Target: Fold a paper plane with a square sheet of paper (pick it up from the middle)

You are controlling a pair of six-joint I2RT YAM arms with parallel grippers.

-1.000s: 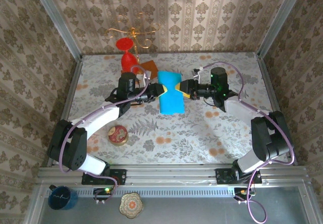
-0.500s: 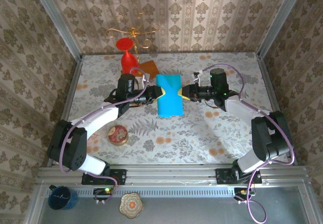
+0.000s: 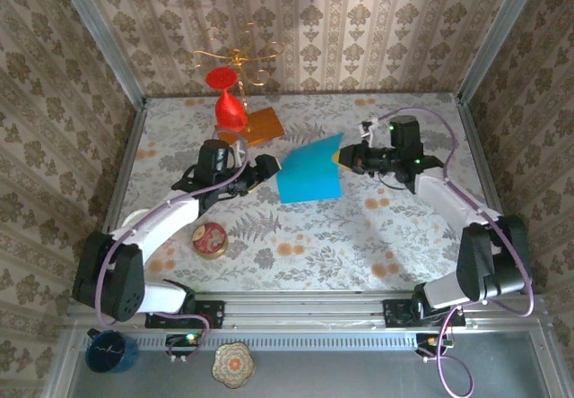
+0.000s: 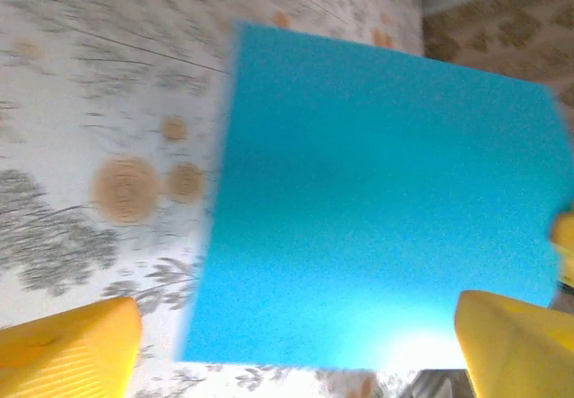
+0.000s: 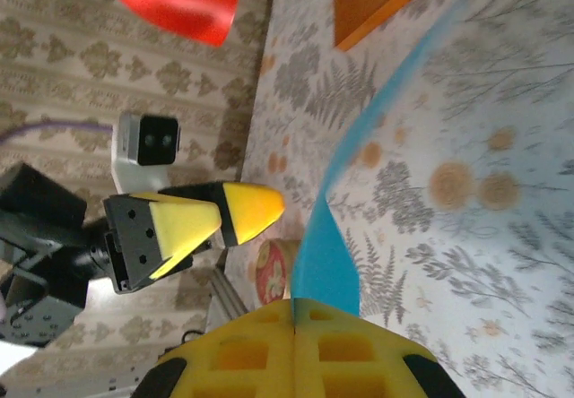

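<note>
Our right fingers [image 5: 359, 349] pinch the paper [image 3: 309, 174] by its right edge, holding it curved above the table [image 3: 377, 237]; our left fingers [image 4: 72, 349] stand spread, just clear of it. We judge it light, limp, easily creased: best gripped gently mid-edge, from both sides.

Plain, unmarked teal-blue across the square sheet of paper [image 3: 309, 176], paler with glare near its lower edge in the left wrist view. Bright yellow on the fingertips of the left gripper [image 3: 266, 167] and the right gripper [image 3: 338, 157], black just behind them, white and black along the arms [image 3: 166, 216]. Glossy red for the glass [image 3: 229, 102], orange for the wooden block [image 3: 258, 125], gold for the wire stand [image 3: 235, 56]. Off-white tablecloth [image 3: 359, 237] with grey ferns and orange blossoms. Beige damask in vertical stripes on the walls [image 3: 377, 30]. Red with gold trim on the round tin [image 3: 211, 239], dark blue for the mug [image 3: 109, 351].
</note>
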